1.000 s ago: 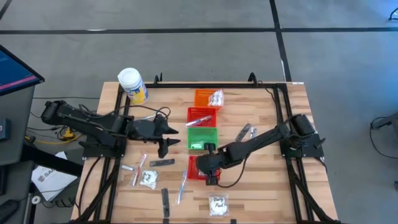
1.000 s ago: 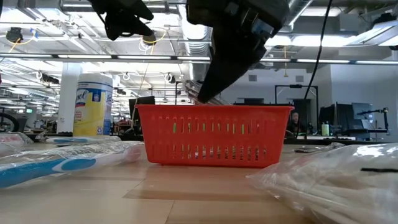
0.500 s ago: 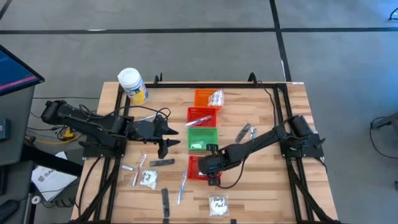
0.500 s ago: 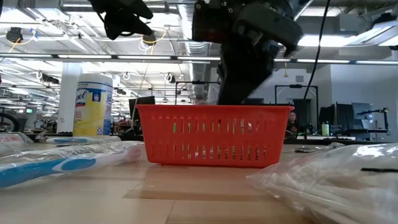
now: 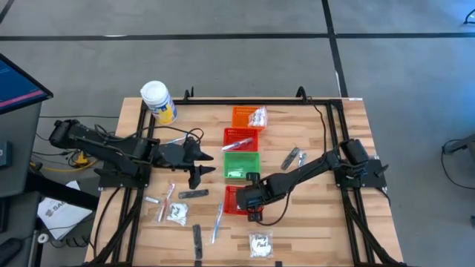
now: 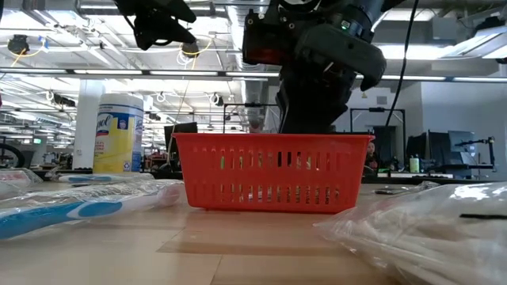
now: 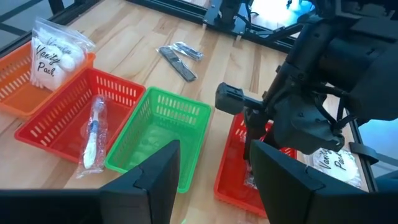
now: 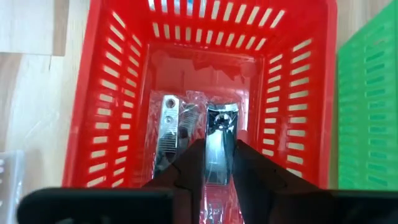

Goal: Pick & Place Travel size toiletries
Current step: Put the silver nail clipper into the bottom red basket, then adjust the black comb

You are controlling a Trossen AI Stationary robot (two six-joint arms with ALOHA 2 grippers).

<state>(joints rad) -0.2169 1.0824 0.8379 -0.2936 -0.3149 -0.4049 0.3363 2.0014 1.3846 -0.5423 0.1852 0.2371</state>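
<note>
I see even bright ceiling lamps (image 6: 238,75), soft shadows on the table (image 5: 312,222), and a blurred near sachet (image 6: 428,229).

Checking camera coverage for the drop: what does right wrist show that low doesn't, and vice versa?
Right wrist only: two silvery nail clippers in clear wrap on the basket floor, the right gripper over them, and the green basket beside.
Low only: the white jar and foreground packets.
Both: the red basket with the right gripper inside it.
</note>
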